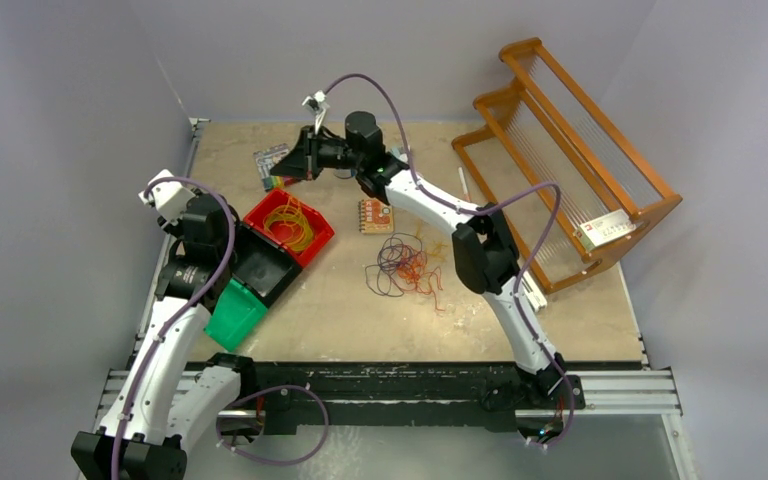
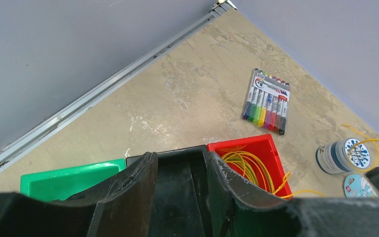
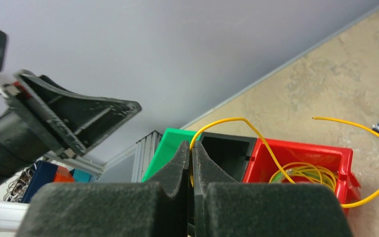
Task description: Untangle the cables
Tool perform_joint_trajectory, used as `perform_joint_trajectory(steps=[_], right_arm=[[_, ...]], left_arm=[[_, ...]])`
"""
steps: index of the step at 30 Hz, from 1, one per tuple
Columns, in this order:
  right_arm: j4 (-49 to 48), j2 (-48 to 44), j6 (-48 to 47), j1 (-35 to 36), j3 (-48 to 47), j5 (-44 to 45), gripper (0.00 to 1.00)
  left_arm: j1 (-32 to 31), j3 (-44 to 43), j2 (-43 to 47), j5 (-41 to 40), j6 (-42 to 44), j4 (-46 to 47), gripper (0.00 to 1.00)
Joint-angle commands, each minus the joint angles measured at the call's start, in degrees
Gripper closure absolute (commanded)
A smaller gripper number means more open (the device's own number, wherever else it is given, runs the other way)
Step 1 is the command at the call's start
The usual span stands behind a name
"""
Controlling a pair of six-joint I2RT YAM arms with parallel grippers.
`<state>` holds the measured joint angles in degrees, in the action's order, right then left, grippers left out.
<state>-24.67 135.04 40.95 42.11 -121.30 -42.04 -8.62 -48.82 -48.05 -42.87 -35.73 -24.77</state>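
Note:
A loose tangle of dark purple and orange cables (image 1: 406,266) lies mid-table. Several yellow cables (image 1: 291,224) are coiled in a red bin (image 1: 320,238). My right gripper (image 3: 191,148) is shut on one yellow cable (image 3: 237,118), which arcs from the fingertips down into the red bin (image 3: 306,147). In the top view that gripper (image 1: 282,170) hovers at the far side beyond the red bin. My left gripper (image 2: 180,157) is open with nothing between its fingers. It hangs over a black bin (image 2: 177,154), next to the yellow coil (image 2: 249,165).
A green bin (image 1: 235,312) and the black bin (image 1: 265,265) adjoin the red one. A marker pack (image 2: 267,101), a white jar (image 2: 338,155) and a small blue item lie beyond. A wooden rack (image 1: 570,150) fills the right rear. A small notebook (image 1: 375,215) lies near the tangle.

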Motion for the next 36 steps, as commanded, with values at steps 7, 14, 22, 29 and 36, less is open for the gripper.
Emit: perform_joint_trajectory(steps=[7,14,22,29,36], right_arm=[[0.83,2.32,-2.25,1.02,1.42,-0.7,1.0],[7.1,5.41,-7.66,1.83,-1.98,3.8,1.0],[13.66,8.11,-15.42,2.76,-6.09,11.18,1.0],[17.29,8.84,-19.74,4.79,-6.83,14.31,1.0],[18.2,9.94,-22.01,6.16,-9.54,11.19,1.0]], left_arm=[[0.36,0.67,1.21,-0.65,1.01,1.13,0.59],[0.36,0.68,1.09,-0.3,1.02,1.22,0.59],[0.5,0.65,1.19,0.15,1.1,1.23,0.59],[0.8,0.74,1.14,0.58,1.03,1.48,0.58],[0.98,0.83,1.17,0.85,1.07,1.55,0.58]])
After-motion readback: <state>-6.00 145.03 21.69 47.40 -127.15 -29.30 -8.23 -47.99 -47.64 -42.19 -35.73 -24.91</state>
